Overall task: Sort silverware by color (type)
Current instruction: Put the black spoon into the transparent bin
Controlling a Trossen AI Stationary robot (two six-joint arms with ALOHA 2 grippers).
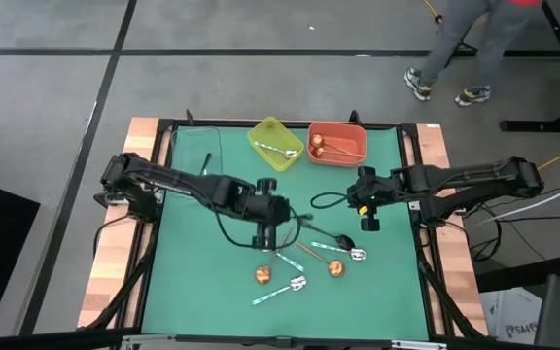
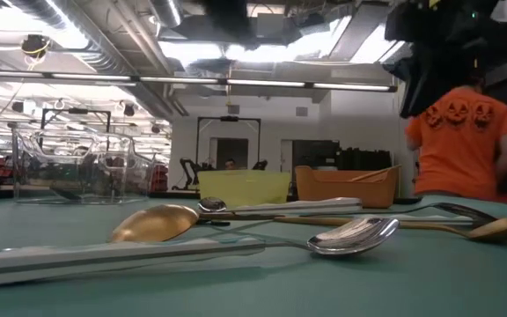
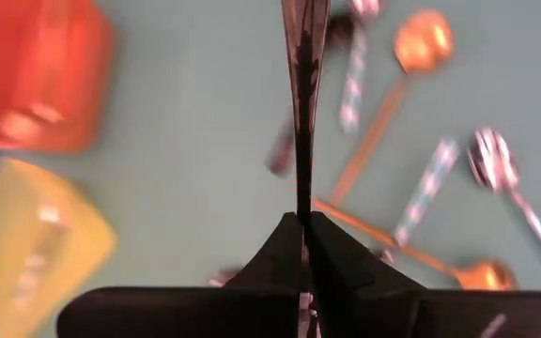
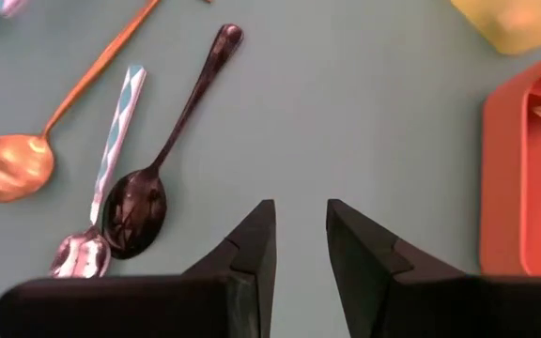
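Sorting is partly done: a silver spoon (image 1: 278, 150) is lying in the yellow tray (image 1: 261, 132) and a copper spoon (image 1: 324, 149) in the orange tray (image 1: 350, 132). Several spoons are still lying on the table (image 1: 188, 282), among them a black spoon (image 4: 148, 188). The left pincer (image 1: 263, 239) is gripping a thin dark handle (image 3: 304, 56), probably a black spoon. The right pincer (image 4: 301, 235) is hanging empty with a narrow gap.
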